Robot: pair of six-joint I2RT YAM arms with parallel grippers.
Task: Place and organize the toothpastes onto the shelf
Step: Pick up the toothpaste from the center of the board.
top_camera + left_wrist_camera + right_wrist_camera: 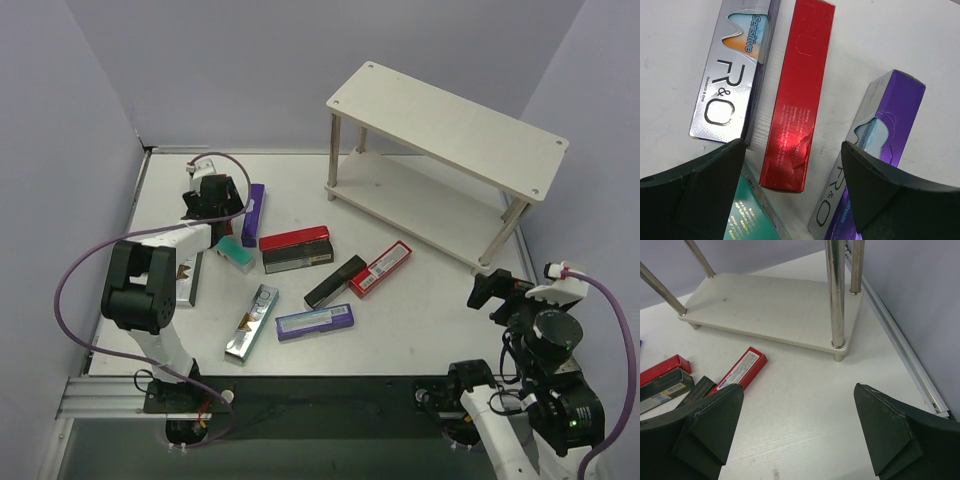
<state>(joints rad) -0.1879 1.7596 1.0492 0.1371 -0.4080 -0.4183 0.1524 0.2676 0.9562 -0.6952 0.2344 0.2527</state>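
Several toothpaste cartons lie on the table left of the shelf (445,130). My left gripper (212,195) hangs open over the back-left group. In the left wrist view its open jaws (792,172) straddle the near end of a red carton (797,95) without touching it. A silver carton (732,75) lies to its left, a purple and silver carton (880,135) to its right, and a teal carton (752,215) lies below. My right gripper (500,290) is open and empty over bare table (800,430), near the shelf's front right leg (836,295).
In the middle lie a red carton (294,238), a dark one (297,259), a black one (335,281), another red one (381,268), a purple one (314,321) and a silver one (252,321). Both shelf boards are bare. Walls close in on both sides.
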